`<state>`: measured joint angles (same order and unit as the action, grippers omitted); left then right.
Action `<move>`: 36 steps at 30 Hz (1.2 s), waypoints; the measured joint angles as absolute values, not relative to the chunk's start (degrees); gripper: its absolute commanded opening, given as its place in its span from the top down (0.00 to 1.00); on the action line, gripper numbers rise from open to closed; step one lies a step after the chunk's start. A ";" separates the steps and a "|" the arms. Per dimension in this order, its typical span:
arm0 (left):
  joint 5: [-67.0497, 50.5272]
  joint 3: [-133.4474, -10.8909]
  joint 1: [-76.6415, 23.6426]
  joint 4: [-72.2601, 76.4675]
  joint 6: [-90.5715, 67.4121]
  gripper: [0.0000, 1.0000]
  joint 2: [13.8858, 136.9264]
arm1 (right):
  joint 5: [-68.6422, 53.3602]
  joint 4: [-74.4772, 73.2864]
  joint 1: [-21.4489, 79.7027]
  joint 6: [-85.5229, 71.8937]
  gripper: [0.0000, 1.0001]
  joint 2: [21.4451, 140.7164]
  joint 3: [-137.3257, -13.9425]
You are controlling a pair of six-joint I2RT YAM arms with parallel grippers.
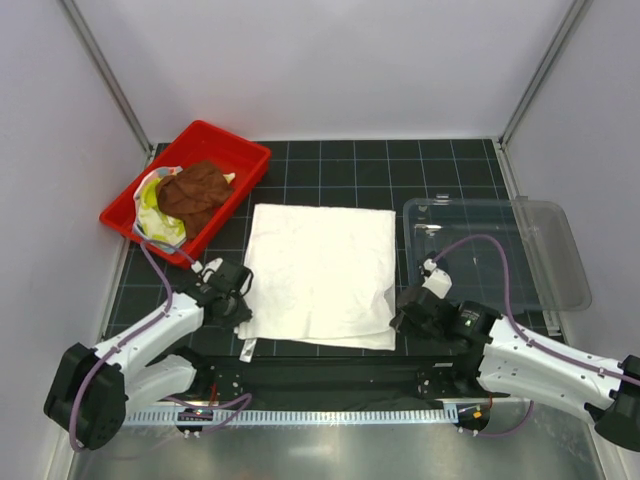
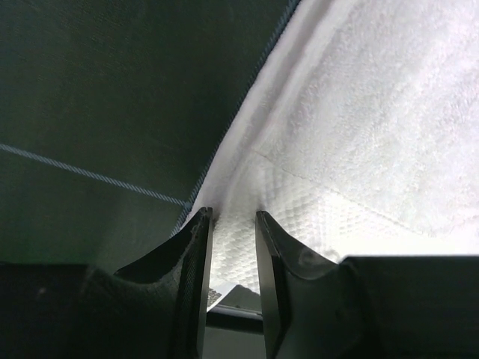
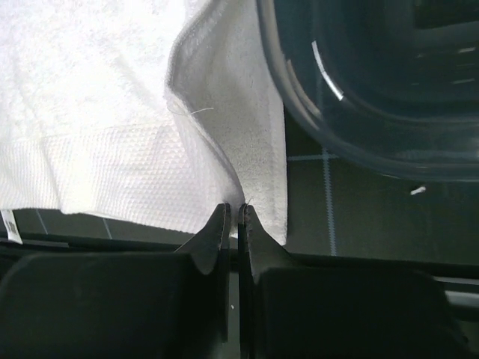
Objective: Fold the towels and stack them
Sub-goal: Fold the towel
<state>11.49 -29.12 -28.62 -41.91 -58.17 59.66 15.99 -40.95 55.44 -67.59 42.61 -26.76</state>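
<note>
The large white towel (image 1: 320, 275) lies spread flat in the middle of the mat. My left gripper (image 1: 238, 312) is at its near-left corner. In the left wrist view its jaws stand a narrow way apart, with the white towel's woven edge band (image 2: 233, 232) between the fingertips. My right gripper (image 1: 402, 320) is at the near-right corner, shut on the white towel's corner (image 3: 258, 187), which rises in a fold to the tips. The brown towel (image 1: 195, 188) and the yellow-green towel (image 1: 152, 205) lie in the red tray (image 1: 232, 150). The light-blue towel shows there too.
A clear plastic bin (image 1: 500, 250) stands right of the towel, its rim (image 3: 299, 90) close to my right gripper. A white label (image 1: 247, 350) sticks out at the towel's near-left corner. White walls close in the dark gridded mat (image 1: 330, 160).
</note>
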 measured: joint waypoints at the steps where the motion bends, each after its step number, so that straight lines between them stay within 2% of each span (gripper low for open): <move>1: 11.14 -28.97 -29.39 -41.89 -58.61 0.69 59.33 | 17.12 -42.13 55.44 -67.61 0.99 42.50 -27.16; 6: 10.46 -28.97 -34.37 -42.11 -60.95 0.70 58.92 | 20.47 -45.74 55.44 -67.57 0.99 41.21 -29.21; 9: 11.66 -29.95 -36.51 -44.36 -61.80 0.66 58.59 | 20.64 -46.09 55.44 -67.57 0.99 41.23 -29.58; 21: 12.21 -29.36 -37.54 -45.21 -64.31 0.67 57.95 | 20.47 -46.41 55.44 -67.61 0.99 39.70 -29.58; 26: 12.29 -29.32 -37.67 -44.58 -64.40 0.81 59.02 | 20.43 -46.44 55.44 -67.64 0.99 38.96 -29.58; 29: 12.43 -29.21 -37.67 -44.56 -64.49 0.98 59.16 | 20.34 -46.41 55.44 -67.66 0.99 38.89 -29.58; 36: 12.99 -29.76 -37.76 -45.10 -64.07 1.00 59.18 | 20.21 -46.39 55.44 -67.61 0.99 38.89 -29.58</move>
<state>12.99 -29.76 -37.76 -45.10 -64.07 59.18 20.21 -46.39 55.44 -67.61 38.89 -29.58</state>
